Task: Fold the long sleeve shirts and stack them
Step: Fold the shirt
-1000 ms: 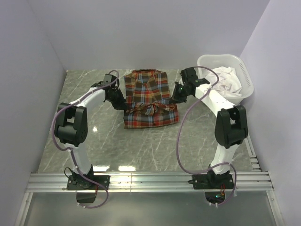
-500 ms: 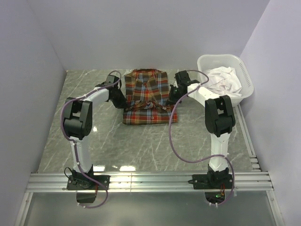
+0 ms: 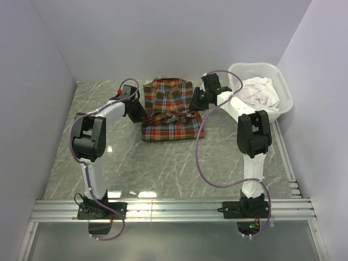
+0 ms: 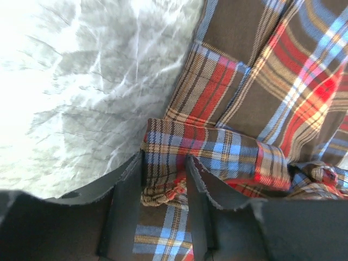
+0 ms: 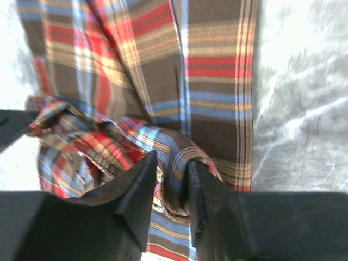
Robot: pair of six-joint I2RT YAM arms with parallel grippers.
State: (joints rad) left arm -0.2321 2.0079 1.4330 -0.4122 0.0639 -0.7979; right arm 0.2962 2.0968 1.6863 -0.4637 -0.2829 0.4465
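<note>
A plaid shirt [image 3: 169, 111] in red, orange, blue and dark brown lies at the back middle of the table, its lower part folded up toward the collar. My left gripper [image 3: 142, 112] is at the shirt's left edge, opening around a fold of plaid cloth [image 4: 166, 182]. My right gripper [image 3: 196, 105] is at the shirt's right edge, opening around a bunched fold of the cloth [image 5: 173, 174]. Both are letting go of the folded edge over the shirt's body.
A white laundry basket [image 3: 283, 81] with pale crumpled cloth [image 3: 260, 92] stands at the back right, close behind the right arm. The grey marble table [image 3: 163, 168] runs to the walls on the left, back and right.
Both grippers have moved toward the back wall, carrying the shirt's lower edge up over its body. The shirt now looks shorter.
</note>
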